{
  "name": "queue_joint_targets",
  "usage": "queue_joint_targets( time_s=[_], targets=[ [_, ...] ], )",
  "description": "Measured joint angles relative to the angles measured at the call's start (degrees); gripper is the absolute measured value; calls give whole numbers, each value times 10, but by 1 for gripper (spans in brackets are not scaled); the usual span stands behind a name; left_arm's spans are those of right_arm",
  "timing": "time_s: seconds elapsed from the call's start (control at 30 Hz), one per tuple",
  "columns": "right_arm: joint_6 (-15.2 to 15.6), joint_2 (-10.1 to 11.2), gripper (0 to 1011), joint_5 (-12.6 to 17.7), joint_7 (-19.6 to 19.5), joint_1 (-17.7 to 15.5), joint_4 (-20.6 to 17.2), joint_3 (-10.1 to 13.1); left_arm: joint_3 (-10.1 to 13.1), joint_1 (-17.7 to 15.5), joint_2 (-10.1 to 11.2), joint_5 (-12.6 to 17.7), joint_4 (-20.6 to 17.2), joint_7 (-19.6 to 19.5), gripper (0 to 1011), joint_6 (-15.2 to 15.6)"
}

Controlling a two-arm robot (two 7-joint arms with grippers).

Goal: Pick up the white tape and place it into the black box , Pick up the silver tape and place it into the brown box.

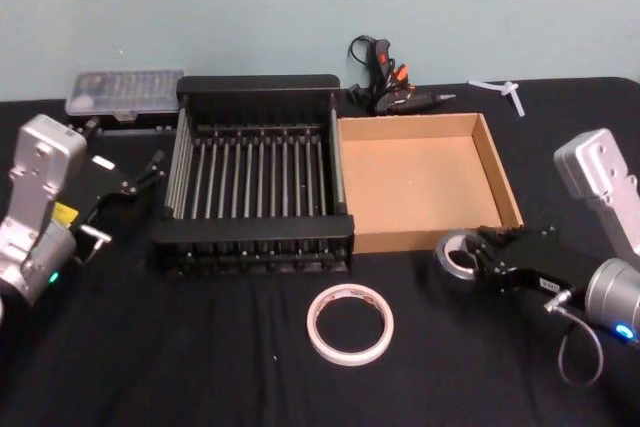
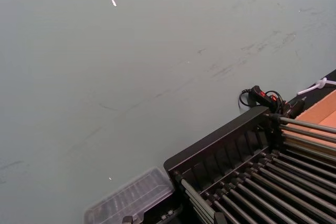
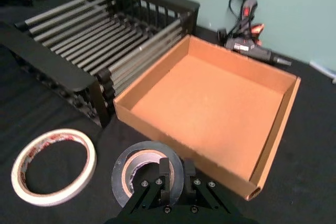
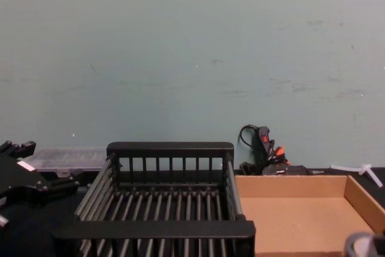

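Note:
The white tape (image 1: 349, 323) lies flat on the black cloth in front of the black box (image 1: 255, 237); it also shows in the right wrist view (image 3: 52, 166). Just in front of the brown box (image 1: 425, 177), at its near right corner, is the silver tape (image 1: 455, 255). My right gripper (image 1: 480, 259) holds it. In the right wrist view the fingers (image 3: 164, 174) straddle the wall of the silver tape (image 3: 131, 161), one inside the core and one outside. My left gripper (image 1: 120, 192) hangs open to the left of the black box, holding nothing.
A glue gun (image 1: 385, 82) lies behind the two boxes by the wall. A clear plastic case (image 1: 125, 94) sits at the back left. A small white plastic piece (image 1: 505, 90) lies at the back right. The brown box (image 3: 210, 93) and black box (image 3: 105, 30) stand side by side.

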Motion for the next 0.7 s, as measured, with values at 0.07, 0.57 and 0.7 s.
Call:
queue_joint_targets(
  time_s=[0.07,0.57,0.7],
  targets=[
    [-5,2,158,1,1,1,-6,2,0,0,0,0,0,0,1001,0],
    [-60,-10,158,-37,-24,44,9,4,0,0,0,0,0,0,1001,0],
    [-81,-21,158,-66,-38,61,26,-3,0,0,0,0,0,0,1001,0]
  ],
)
